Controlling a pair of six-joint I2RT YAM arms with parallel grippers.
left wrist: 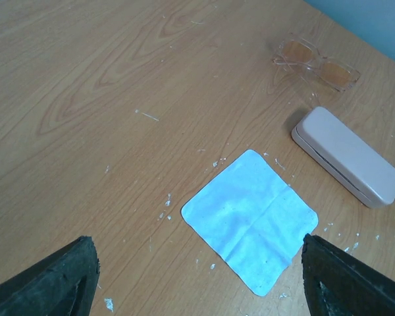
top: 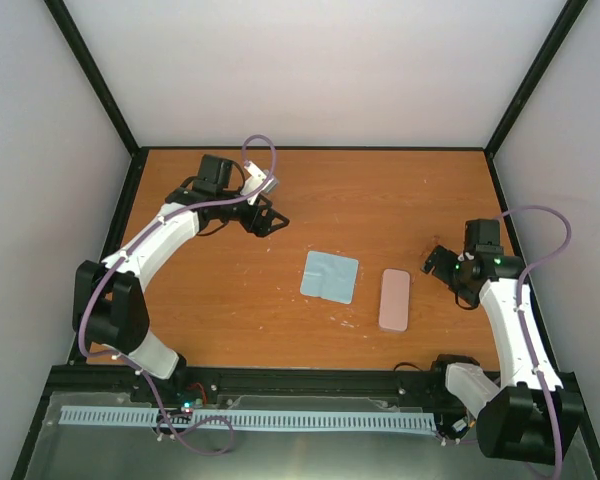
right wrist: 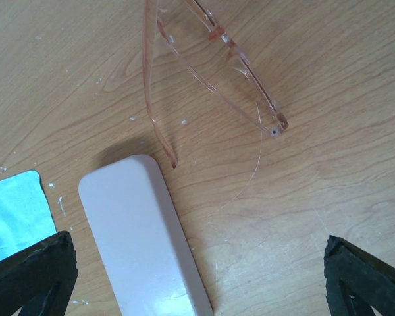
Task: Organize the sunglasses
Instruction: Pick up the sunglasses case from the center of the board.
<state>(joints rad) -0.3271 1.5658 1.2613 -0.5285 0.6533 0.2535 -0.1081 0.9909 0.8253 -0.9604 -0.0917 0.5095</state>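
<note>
Left tool (top: 270, 220), top view: raised over the far-left part of the bench (top: 210, 310), fingers spread, holding nothing. Right tool (top: 435, 262) sits low near the right edge, beside the far end of the pink case (top: 394, 299). From here I can't tell its spread. Blue cloth (top: 330, 276) lies flat just left of the case, not touching it. Sunglasses are too faint against the wood to pick out here. Black frame and walls close the bench on three sides. There is plenty of bare wood left and far, and little between the case and the right rail.

Left wrist view: left tool (left wrist: 201, 289) spread wide, nothing between the fingers, looking across the cloth (left wrist: 250, 220). Case (left wrist: 347, 156) is shut, lid seam visible. Sunglasses (left wrist: 316, 62) lie lenses-down-ish beyond the case, near it but apart. This arm is probably parked back so the right one has the room. Its path to the cloth is open.

Right wrist view: right tool (right wrist: 201, 276) spread wide, empty, hanging above the case (right wrist: 141, 237) end and the sunglasses (right wrist: 217, 72). The sunglasses' arms are folded across each other, and one tip ends just beside the case's rounded end. Cloth (right wrist: 10, 210) corner shows at the left. The tool likely hovers here to line up on the case. The frame is thin and see-through, so it looks easy to miss or to bend. With the case shut, it would need opening before anything goes in. Bare wood lies to the right of the sunglasses for an approach.
</note>
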